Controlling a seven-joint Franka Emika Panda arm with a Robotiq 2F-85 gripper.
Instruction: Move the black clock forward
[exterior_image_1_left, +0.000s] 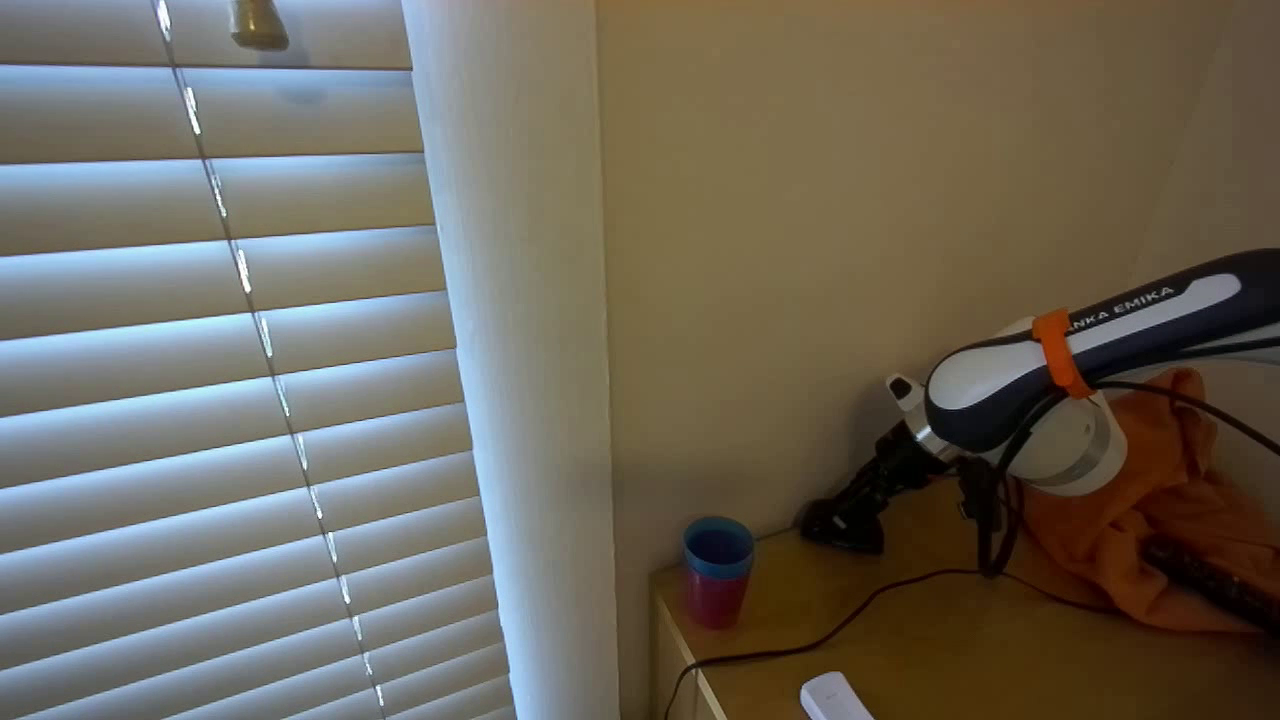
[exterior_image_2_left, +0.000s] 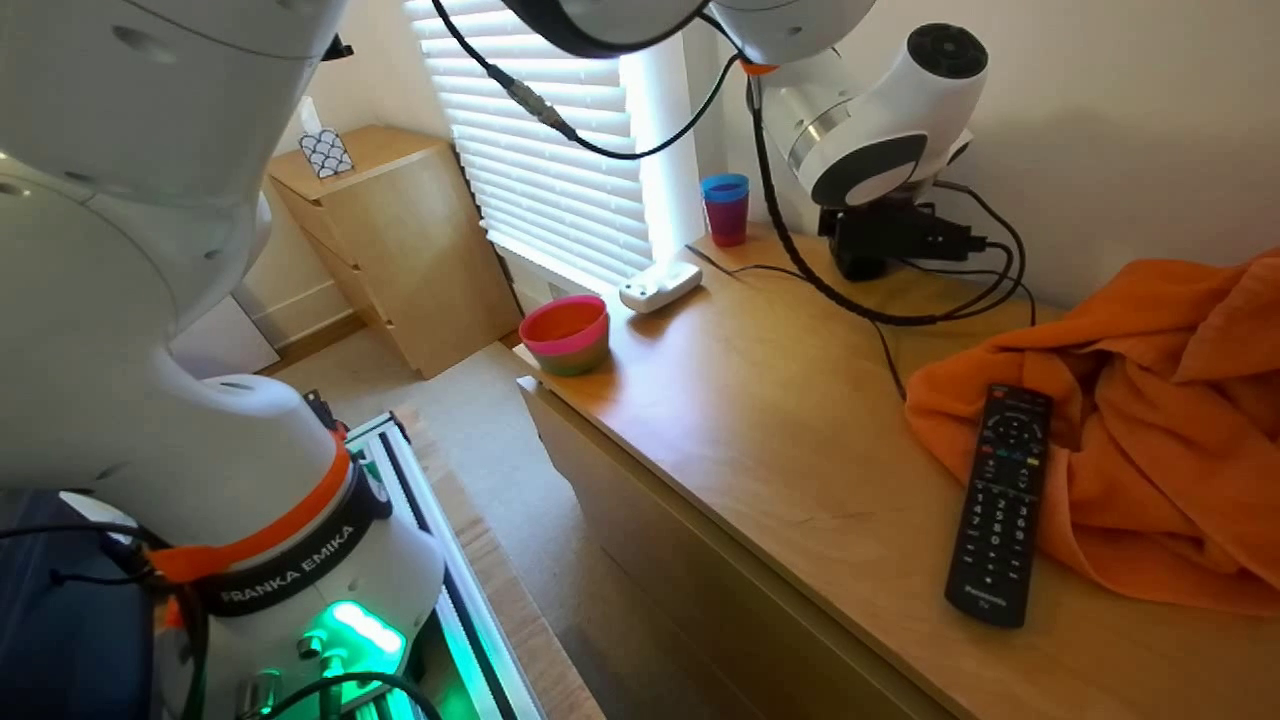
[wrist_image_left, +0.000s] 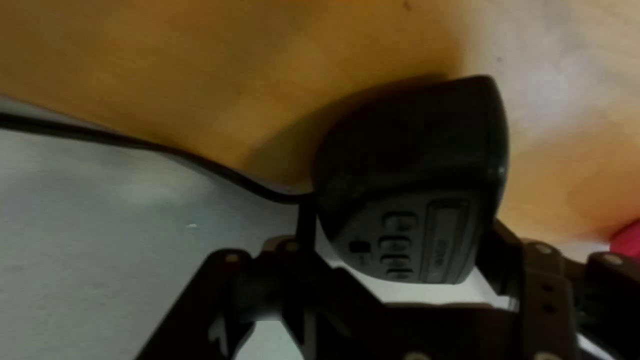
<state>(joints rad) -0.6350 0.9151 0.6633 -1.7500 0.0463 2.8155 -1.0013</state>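
The black clock is a low rounded black thing with a row of buttons on its grey face. In the wrist view it sits between the two fingers of my gripper, with a finger against each side. In an exterior view the clock is at the fingertips of my gripper, at the back of the wooden desk by the wall. Its underside looks on or just above the desk; I cannot tell which. In an exterior view the gripper body mostly hides the clock.
A blue cup in a red one stands near the clock at the desk's back corner. A white device and a pink-rimmed bowl are by the far end. A black cord crosses the desk. An orange cloth and remote lie opposite.
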